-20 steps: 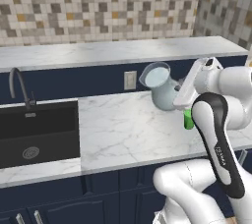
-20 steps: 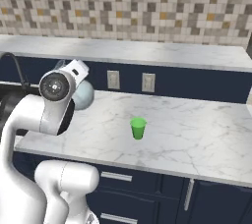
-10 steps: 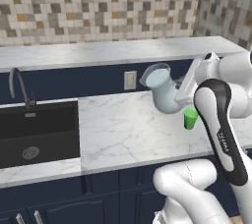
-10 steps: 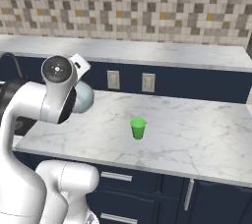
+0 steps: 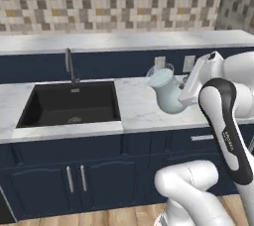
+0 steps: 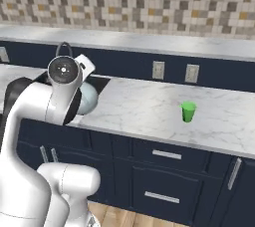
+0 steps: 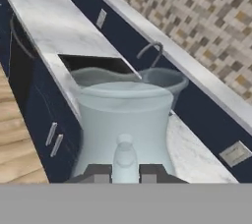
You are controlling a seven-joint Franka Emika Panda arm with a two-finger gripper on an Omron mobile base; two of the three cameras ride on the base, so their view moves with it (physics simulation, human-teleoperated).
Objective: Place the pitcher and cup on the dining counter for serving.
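The pale blue pitcher (image 5: 165,92) is in my gripper (image 5: 185,94), just over the marble worktop to the right of the sink. In the hand view its belly (image 7: 125,115) is right in front, and its thin handle stands between my two fingertips (image 7: 98,173), which are shut on it. In the right base view my arm covers most of the pitcher (image 6: 89,99). The green cup (image 6: 188,111) stands upright on the same worktop, well to the right of the pitcher. The dining counter is out of view.
A black sink (image 5: 69,103) with a dark tap (image 5: 69,64) lies left of the pitcher. Wall sockets (image 6: 158,69) sit on the navy backsplash under a raised marble ledge (image 5: 124,40). Navy cabinets with drawers (image 6: 164,171) lie below, above a wooden floor.
The whole picture has slid to the right, so the base has moved left along the worktop. The sink has come further into view. The pitcher stays in the gripper.
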